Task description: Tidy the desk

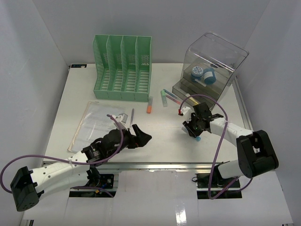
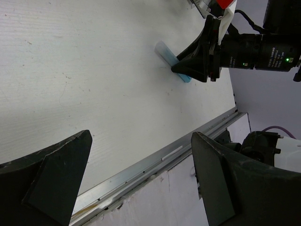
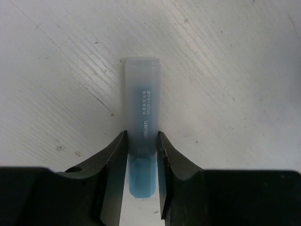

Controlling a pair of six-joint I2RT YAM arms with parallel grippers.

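A white desk (image 1: 164,155) is seen from above, with a green file organizer (image 1: 123,68) standing upright on its far side. The desk spreads out beneath and around the organizer. Nothing shows in the organizer's four slots.

Just in front of the organizer lie an orange highlighter (image 1: 149,105), a green highlighter (image 1: 164,98) and a thin pen (image 1: 132,114), all loose on the surface. Nearer the arms, in front of the organizer's left end, lies a sheaf of printed papers in a clear sleeve (image 1: 96,123). Beside the organizer, toward the right arm, stands a clear acrylic box (image 1: 209,61) with blue and white items inside.

The right gripper (image 3: 142,141) is down on the desk, well in front of the organizer and toward the right arm's side. Its two fingers press against both sides of a blue highlighter (image 3: 141,94), which lies flat on the surface. The left gripper (image 2: 141,136) hangs over bare desk in front of the organizer, fingers spread wide, holding nothing.

The tidying looks barely begun. The blue highlighter is gripped but not lifted, and the other highlighters, pen and papers all seem to need putting away.

Small print on the blue highlighter's barrel appears to read "deli", and a finer line beside it is too small to read. The print on the papers is also illegible.
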